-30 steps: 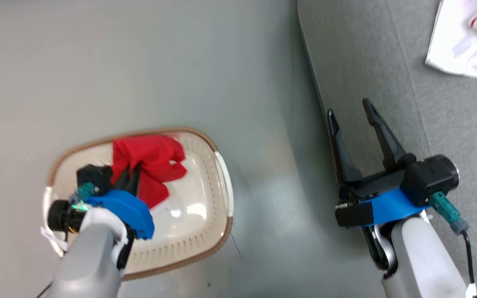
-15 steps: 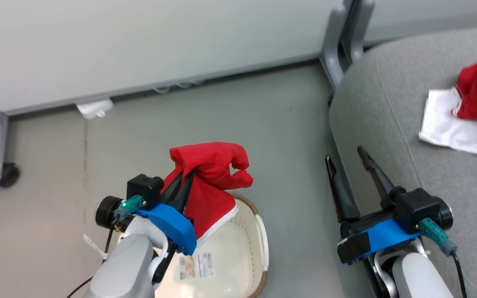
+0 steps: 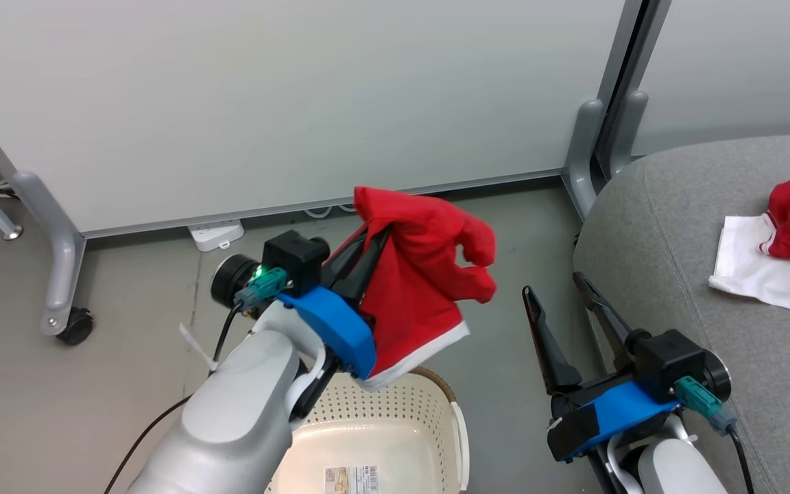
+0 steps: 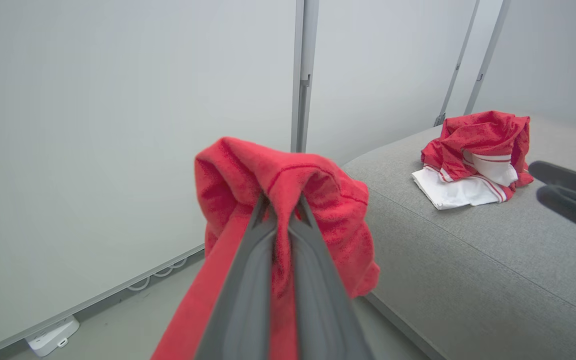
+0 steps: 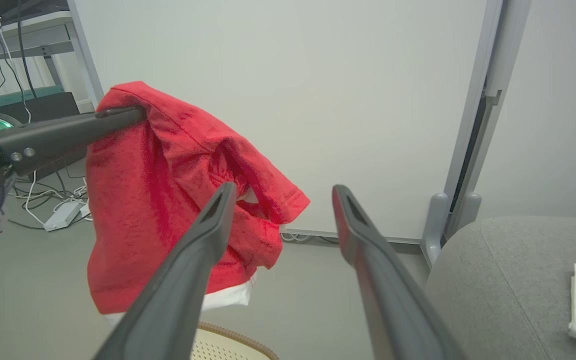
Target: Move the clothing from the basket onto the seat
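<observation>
1. Clothing (image 3: pixel 422 274), a red garment with a white hem, hangs from the left gripper (image 3: pixel 371 237), whose two dark fingers are clamped tight on a bunched fold of the fabric.
2. The garment dangles in the air above the far rim of the basket (image 3: pixel 446 412); the right wrist view shows its hem clear of that rim.
3. Cream with a brown woven rim, the basket stands on the grey floor (image 3: pixel 127 288), a printed label on its bottom.
4. The right gripper (image 3: pixel 554 285), fingers spread wide and holding nothing, hovers just beside the edge of the seat (image 3: pixel 676 274).
5. A heap of clothes (image 3: pixel 765 274), crumpled red on white with thin red stripes, lies on the grey seat, well apart from both grippers.
6. A pale partition (image 3: pixel 299 103) stands behind.
</observation>
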Motion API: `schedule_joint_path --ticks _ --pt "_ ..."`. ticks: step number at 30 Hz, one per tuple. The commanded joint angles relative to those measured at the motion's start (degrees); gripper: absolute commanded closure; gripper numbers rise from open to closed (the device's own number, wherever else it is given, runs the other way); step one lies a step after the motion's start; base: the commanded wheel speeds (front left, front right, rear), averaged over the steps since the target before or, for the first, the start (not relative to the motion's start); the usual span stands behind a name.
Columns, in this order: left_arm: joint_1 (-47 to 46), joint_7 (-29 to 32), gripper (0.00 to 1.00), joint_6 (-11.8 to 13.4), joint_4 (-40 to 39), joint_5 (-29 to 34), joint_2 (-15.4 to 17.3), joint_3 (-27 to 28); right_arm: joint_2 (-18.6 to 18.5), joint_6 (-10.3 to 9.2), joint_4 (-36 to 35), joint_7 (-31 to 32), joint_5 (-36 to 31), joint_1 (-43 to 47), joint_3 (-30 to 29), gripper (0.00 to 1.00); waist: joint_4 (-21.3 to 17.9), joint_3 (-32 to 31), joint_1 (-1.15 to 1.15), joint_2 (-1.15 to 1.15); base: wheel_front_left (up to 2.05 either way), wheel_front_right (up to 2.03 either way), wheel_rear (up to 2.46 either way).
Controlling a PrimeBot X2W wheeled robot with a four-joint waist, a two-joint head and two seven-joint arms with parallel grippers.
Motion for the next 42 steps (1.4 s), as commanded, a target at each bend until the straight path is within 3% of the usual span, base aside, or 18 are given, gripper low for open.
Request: schedule_joint_path --ticks 1,22,42 --pt "-1.5 0.3 1.0 -0.2 -0.2 -1.0 0.0 -1.0 0.0 -0.06 0.3 0.1 0.3 0.8 0.4 0.0 0.3 -0.5 0.01 0.0 0.0 0.0 0.0" --pt "-4.8 -0.4 1.0 -0.3 2.4 -5.7 -0.2 -7.7 -0.3 -0.06 4.9 1.1 1.4 -3.5 5.2 0.0 -0.4 -0.6 0.01 0.0 0.0 0.0 0.0" --pt "-5.8 -0.7 1.0 -0.3 0.6 -9.1 -0.7 -12.8 -0.7 -0.06 29.5 3.0 11.7 -21.2 16.5 0.0 1.0 0.2 0.01 0.0 0.0 0.0 0.0"
